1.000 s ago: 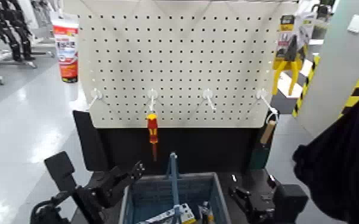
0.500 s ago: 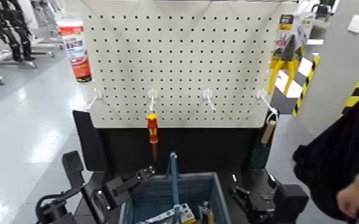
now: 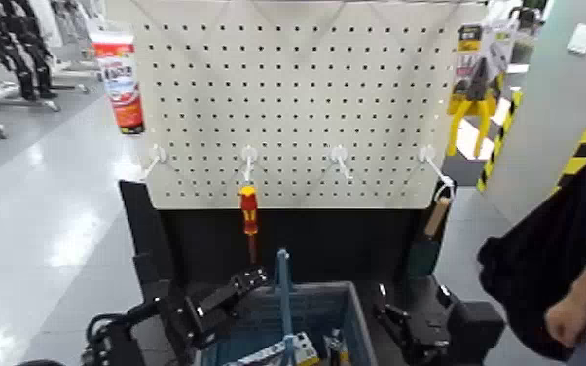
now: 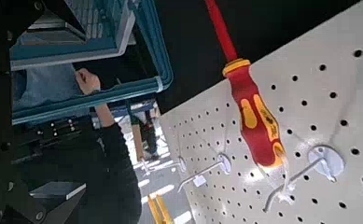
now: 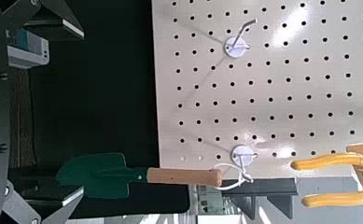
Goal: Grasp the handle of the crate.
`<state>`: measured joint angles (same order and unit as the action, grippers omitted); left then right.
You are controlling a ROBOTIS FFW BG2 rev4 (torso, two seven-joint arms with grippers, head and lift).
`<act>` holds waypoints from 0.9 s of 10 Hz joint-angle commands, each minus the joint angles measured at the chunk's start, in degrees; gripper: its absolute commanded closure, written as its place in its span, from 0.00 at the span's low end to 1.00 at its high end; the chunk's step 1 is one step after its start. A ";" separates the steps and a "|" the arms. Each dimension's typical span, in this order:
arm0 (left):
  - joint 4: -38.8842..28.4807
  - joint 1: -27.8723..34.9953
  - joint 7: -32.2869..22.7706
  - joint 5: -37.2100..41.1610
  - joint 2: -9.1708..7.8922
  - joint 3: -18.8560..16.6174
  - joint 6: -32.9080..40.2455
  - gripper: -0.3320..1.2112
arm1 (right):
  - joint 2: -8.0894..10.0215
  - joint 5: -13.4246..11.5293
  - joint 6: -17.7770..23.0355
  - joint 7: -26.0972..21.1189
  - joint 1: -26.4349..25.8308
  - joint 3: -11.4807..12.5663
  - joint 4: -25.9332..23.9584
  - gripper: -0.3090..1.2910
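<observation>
The handle is standing upright over the crate, ungrasped. The left end effector, at its 9 o'clock, is nearing it, opening unclear. The right end effector is idling at 3 o'clock, opening unclear.

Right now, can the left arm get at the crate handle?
Probably yes. The left end effector sits just left of the handle, level with its upper part, with only open space between. The screwdriver hangs above and behind, clear of the way.
</observation>
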<state>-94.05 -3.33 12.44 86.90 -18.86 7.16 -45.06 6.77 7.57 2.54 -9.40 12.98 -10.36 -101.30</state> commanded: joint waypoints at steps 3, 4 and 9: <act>8.80 -5.81 3.73 2.31 -0.21 4.71 -1.34 0.33 | -0.09 0.08 0.36 0.00 0.11 -0.01 0.05 0.28; 10.47 -6.86 4.61 2.66 -0.21 5.76 -1.34 0.33 | -0.18 0.17 0.36 0.00 0.11 -0.01 0.14 0.28; 13.81 -8.71 6.28 4.86 0.23 8.31 -1.08 0.70 | -0.18 0.34 0.54 0.00 0.11 -0.01 0.14 0.28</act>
<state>-80.67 -11.97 18.58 91.40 -18.74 15.16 -46.15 6.60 7.83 3.08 -9.39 13.10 -10.37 -101.16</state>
